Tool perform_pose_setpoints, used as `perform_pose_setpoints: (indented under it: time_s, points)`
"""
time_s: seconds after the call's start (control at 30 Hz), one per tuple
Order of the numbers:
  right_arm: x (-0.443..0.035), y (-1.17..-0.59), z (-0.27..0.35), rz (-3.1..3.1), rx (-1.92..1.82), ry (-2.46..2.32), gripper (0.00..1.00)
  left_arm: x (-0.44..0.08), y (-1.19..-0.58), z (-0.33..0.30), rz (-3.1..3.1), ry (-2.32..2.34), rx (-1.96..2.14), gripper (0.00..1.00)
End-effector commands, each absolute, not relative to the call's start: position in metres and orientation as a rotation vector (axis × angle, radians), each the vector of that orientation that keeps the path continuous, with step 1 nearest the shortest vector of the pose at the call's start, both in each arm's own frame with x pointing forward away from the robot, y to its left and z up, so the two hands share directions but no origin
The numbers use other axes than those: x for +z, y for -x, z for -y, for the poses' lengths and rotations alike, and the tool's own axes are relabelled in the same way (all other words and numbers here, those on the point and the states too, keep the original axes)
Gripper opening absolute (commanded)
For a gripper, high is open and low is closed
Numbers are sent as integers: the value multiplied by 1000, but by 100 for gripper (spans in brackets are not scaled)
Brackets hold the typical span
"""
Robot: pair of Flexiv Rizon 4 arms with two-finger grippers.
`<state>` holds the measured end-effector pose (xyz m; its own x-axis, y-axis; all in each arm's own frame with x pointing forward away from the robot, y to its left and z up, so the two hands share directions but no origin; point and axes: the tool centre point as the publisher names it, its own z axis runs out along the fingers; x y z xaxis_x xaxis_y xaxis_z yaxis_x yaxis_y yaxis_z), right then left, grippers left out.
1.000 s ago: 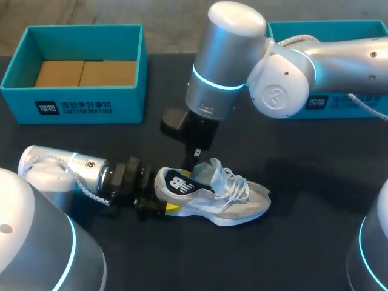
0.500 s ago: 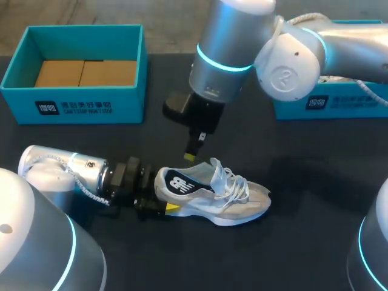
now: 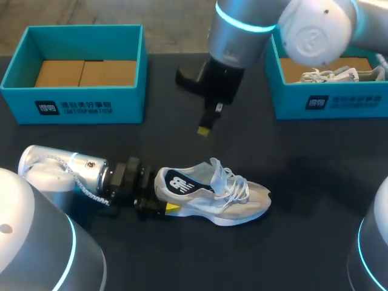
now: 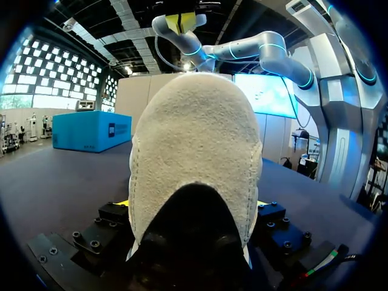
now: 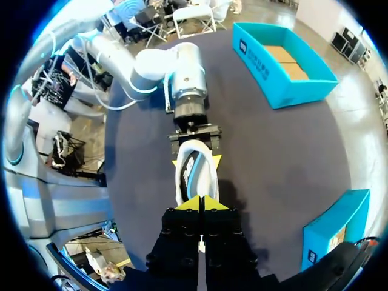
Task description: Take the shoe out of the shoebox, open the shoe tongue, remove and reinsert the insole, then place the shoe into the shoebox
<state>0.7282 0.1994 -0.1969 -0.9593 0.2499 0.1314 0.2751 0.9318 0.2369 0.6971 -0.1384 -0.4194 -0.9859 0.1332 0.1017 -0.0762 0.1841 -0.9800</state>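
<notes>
Head view: a grey shoe (image 3: 212, 195) is seen lying on the dark table (image 3: 303, 182), its heel clamped by the left gripper (image 3: 162, 204). The right gripper (image 3: 205, 128) is held above it, fingertips pressed together.

Right arm (image 3: 242, 36): silver-grey tubes, glowing cyan ring at joint, round cap with embossed mark. Right claw (image 3: 205, 129): black body, yellow tips. Left arm (image 3: 63, 173): silver cylinder, white cable looped at wrist, black flange. Left claw (image 3: 162, 197): black finger blocks studded with screws, yellow tips, red-green wire alongside.
</notes>
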Motion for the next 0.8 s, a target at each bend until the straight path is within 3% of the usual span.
perform_pose_setpoints:
  time_s: [0.03,0.8]
  points:
    - [-174,-730,-186,2988,-434,387,0,-424,-700,140,2289,54,1904,0]
    - [-160,-733,-181,2955,-548,456,0,-424,-700,140,2289,54,1904,0]
